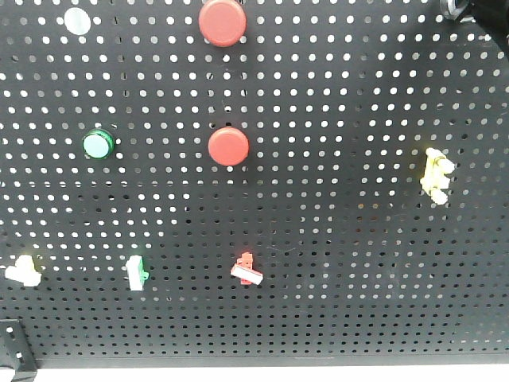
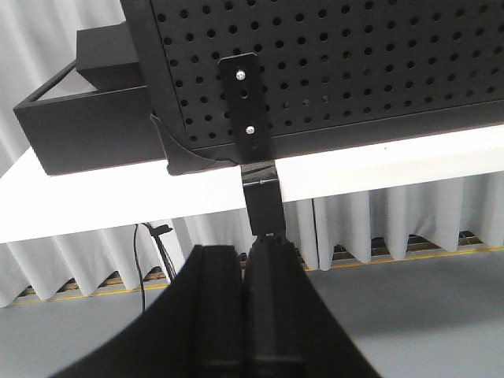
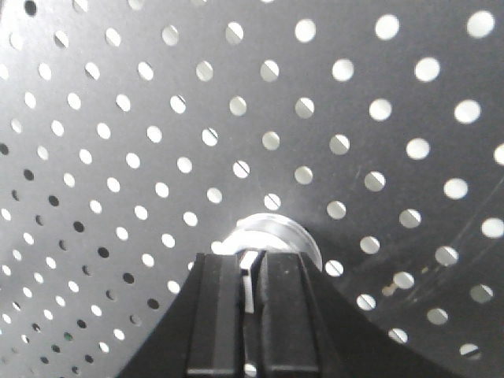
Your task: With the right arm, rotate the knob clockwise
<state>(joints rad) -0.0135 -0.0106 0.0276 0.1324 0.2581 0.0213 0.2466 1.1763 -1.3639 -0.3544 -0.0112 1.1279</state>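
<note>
Right end effector (image 3: 250, 266) pinches knob (image 3: 277, 230); left end effector (image 2: 246, 256) closed; two red buttons (image 1: 222, 21).

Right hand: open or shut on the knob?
Shut on the knob. Right wrist view: the right hand has fingers nearly together, pinching the knob's white-striped bar; silver collar just behind.

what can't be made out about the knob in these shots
- Knob pointer: in the right wrist view the right gripper is shut over it. Only the silver collar and part of the white-striped bar show, so its direction is hidden.
- Front view: only part of the knob is visible. The right arm shows as a dark tip cut off by the top right corner.
- Left wrist view: the board, a black box, the white table, a curtain and the floor show past the left gripper, no knob.
</note>
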